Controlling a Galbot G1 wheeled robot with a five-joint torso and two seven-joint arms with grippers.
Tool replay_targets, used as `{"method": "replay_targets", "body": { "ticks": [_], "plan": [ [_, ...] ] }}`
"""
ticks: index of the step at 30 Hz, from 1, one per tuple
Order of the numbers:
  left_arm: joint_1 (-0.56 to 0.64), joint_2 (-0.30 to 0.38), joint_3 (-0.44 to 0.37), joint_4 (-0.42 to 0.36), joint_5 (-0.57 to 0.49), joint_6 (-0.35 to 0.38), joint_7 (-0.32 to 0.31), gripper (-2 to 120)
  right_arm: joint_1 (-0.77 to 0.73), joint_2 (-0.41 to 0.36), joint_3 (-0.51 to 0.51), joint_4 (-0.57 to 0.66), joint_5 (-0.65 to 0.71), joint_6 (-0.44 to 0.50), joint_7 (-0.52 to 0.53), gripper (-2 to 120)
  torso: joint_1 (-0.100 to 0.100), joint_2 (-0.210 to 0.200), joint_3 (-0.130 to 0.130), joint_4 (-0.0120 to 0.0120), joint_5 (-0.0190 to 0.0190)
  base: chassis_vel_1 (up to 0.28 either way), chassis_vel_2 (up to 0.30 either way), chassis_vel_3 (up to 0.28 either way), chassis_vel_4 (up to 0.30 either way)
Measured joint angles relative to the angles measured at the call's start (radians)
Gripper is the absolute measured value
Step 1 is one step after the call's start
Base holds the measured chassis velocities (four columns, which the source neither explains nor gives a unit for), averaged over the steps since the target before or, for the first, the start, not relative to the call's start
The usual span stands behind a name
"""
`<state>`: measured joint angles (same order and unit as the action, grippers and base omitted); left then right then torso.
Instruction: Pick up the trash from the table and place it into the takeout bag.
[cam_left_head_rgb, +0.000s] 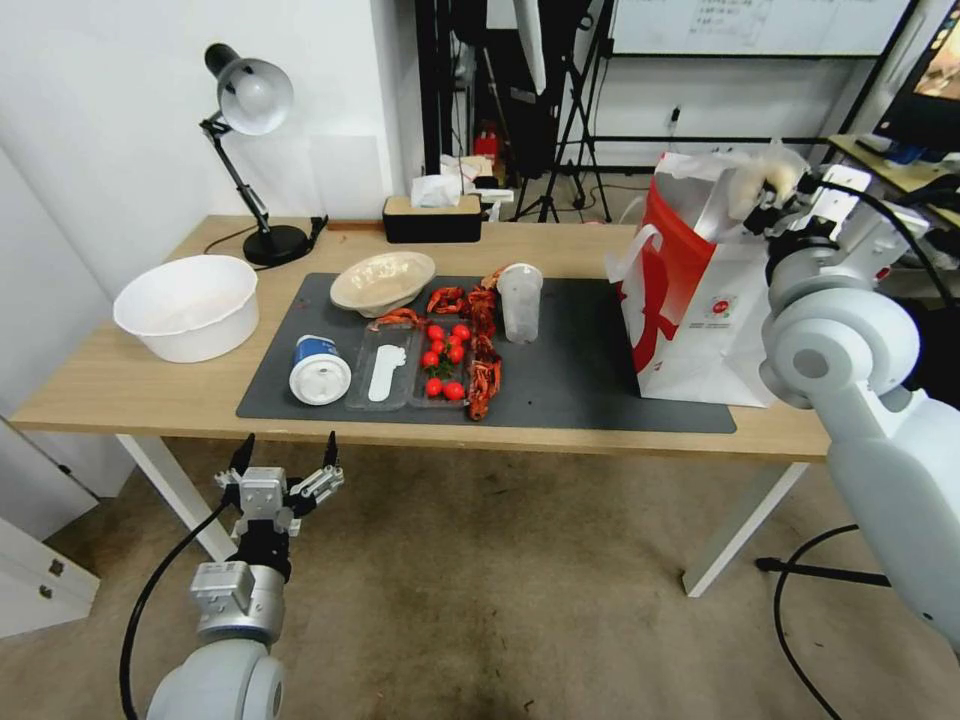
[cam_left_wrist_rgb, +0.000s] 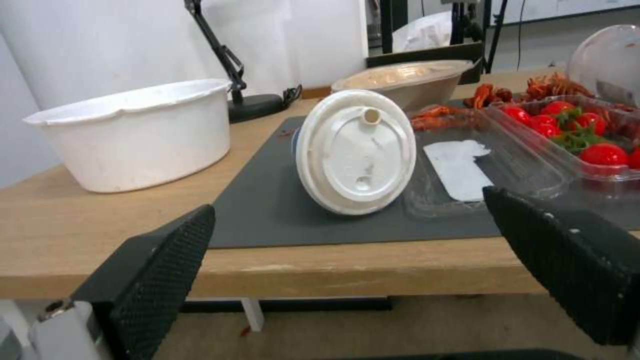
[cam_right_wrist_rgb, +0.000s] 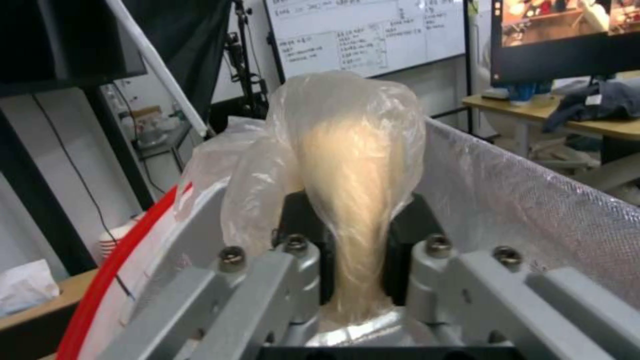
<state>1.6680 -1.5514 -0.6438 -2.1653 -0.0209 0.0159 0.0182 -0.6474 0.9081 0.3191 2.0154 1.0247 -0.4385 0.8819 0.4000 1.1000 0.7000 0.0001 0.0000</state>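
I am in a lab or studio workspace set up like a dining spot. Past my table (cam_left_head_rgb: 560, 250), at twelve o'clock, stand black tripods (cam_left_head_rgb: 575, 120) and a whiteboard (cam_left_head_rgb: 750, 25) covered in writing; at two o'clock a desk (cam_left_head_rgb: 900, 170) carries a lit monitor (cam_left_head_rgb: 935, 80). Loose cables (cam_left_head_rgb: 800, 600) trail over the bare floor.

Your right gripper (cam_left_head_rgb: 770, 205) is up high at the end of a raised, reaching arm, starting to open around the pale plastic-wrapped ball (cam_right_wrist_rgb: 350, 165). Your left gripper (cam_left_head_rgb: 285, 462) sits low, jaws spread wide, holding nothing.
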Motion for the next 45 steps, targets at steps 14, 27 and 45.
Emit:
{"method": "replay_targets", "body": {
  "ticks": [14, 27, 45],
  "plan": [
    [-0.005, -0.006, 0.002, 0.009, 0.003, -0.004, 0.001, 100, 0.027, -0.02, 0.005, -0.015, 0.048, -0.062, 0.04, 69, 0.0, 0.0, 0.0, -0.0001, 0.0, 0.0, 0.0, 0.0, 0.0],
    [-0.006, -0.001, 0.002, 0.01, 0.002, -0.007, 0.001, 100, -0.015, -0.034, 0.024, 0.067, 0.03, 0.167, -0.179, 100, 0.0, 0.0, 0.0, -0.0001, -0.0002, 0.0, 0.0, 0.0, 0.0],
    [-0.01, 0.008, 0.001, 0.019, -0.007, -0.008, 0.0, 100, -0.536, -0.066, 0.055, 0.289, -0.436, 0.488, -0.682, 100, 0.0, 0.0, 0.0, -0.0001, -0.0002, 0.0, 0.0, 0.0, 0.0]
  ]
}}
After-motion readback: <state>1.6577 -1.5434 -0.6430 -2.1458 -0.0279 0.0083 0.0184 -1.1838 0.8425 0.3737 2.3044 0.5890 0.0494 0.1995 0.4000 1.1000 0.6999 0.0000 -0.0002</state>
